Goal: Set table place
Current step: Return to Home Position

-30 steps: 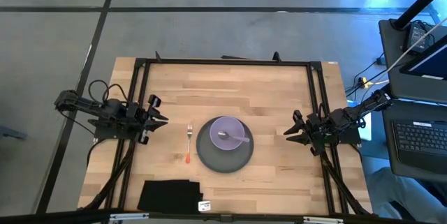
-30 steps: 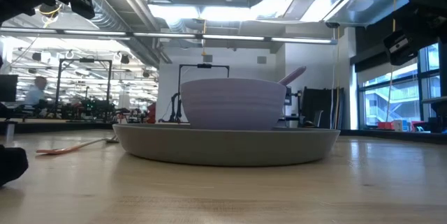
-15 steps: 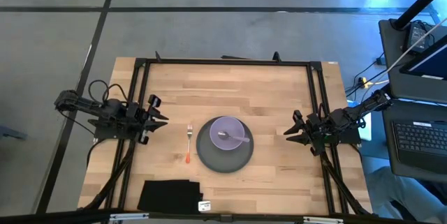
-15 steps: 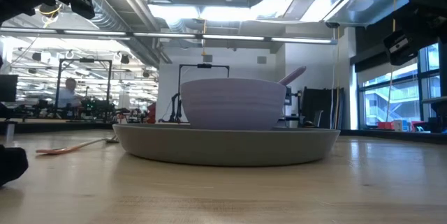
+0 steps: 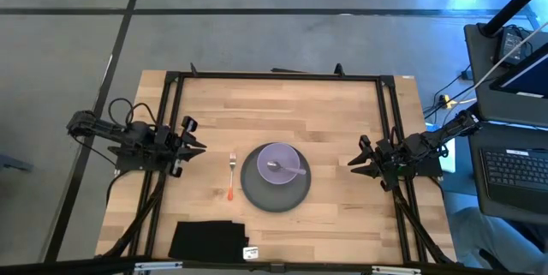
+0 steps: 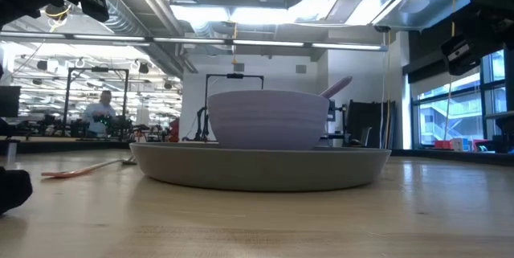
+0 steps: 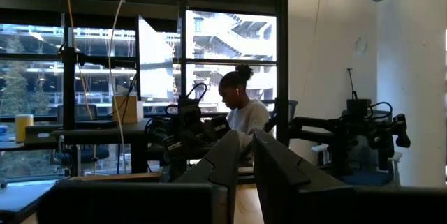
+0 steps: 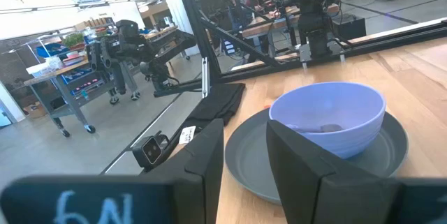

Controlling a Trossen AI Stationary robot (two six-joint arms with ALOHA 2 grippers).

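spoon in lilac bowl (image 5: 287,154) on grey plate (image 5: 257,194), fork (image 5: 231,177) beside

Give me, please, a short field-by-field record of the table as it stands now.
plate: dark grey plate, mid-table
bowl: lilac bowl, on the plate
spoon: spoon, in the bowl
fork: orange-handled fork, flat on the table beside the plate, toward the left arm
cloth: black cloth, apart from the plate
left pincer: at the left edge
right pincer: at the right edge, open

Bowl (image 5: 279,162) holding spoon (image 5: 287,170) sits on plate (image 5: 276,194), mid table (image 5: 325,112). Fork (image 5: 230,177) lies beside plate, toward left gripper (image 5: 193,147); right gripper (image 5: 355,163) at opposite edge.
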